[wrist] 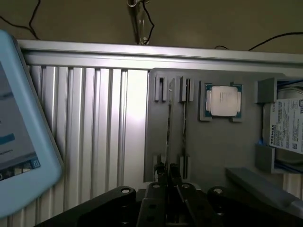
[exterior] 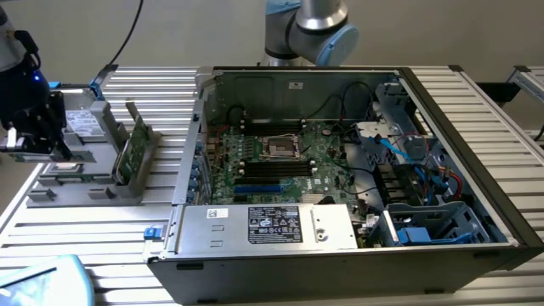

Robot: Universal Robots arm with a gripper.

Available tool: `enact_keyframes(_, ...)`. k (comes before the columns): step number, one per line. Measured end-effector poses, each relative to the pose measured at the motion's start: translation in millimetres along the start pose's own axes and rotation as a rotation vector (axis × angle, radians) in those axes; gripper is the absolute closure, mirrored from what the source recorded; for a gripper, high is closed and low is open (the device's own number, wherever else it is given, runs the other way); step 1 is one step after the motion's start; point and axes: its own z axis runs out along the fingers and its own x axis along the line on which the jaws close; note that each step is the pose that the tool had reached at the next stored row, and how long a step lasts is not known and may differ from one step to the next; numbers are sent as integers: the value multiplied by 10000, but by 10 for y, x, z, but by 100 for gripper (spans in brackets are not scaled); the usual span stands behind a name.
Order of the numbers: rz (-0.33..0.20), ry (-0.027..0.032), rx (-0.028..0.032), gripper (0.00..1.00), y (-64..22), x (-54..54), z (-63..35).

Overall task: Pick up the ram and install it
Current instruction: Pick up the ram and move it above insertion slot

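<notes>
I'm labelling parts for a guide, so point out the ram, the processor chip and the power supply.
ram (exterior: 129, 152): exterior view, flat green side of the stick.
processor chip (wrist: 223, 100): wrist view, middle of its metal lid.
power supply (exterior: 274, 224): exterior view, its printed label.

the arm (exterior: 310, 29) is cut by the exterior view's top edge; the wrist view's edges crop the tool (wrist: 168, 171), blue screen (wrist: 19, 142) and hard drive (wrist: 286, 127).

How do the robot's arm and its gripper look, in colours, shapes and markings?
The arm has round silver-grey joints with a light blue cap. The gripper is black, made of flat linked bars with small silver pins. A small blue light glows on the dark wrist.
</notes>
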Motion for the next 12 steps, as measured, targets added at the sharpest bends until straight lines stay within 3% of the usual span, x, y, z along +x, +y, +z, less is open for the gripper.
enact_keyframes(12,-134,-14,-179,86,-335,3,-265)
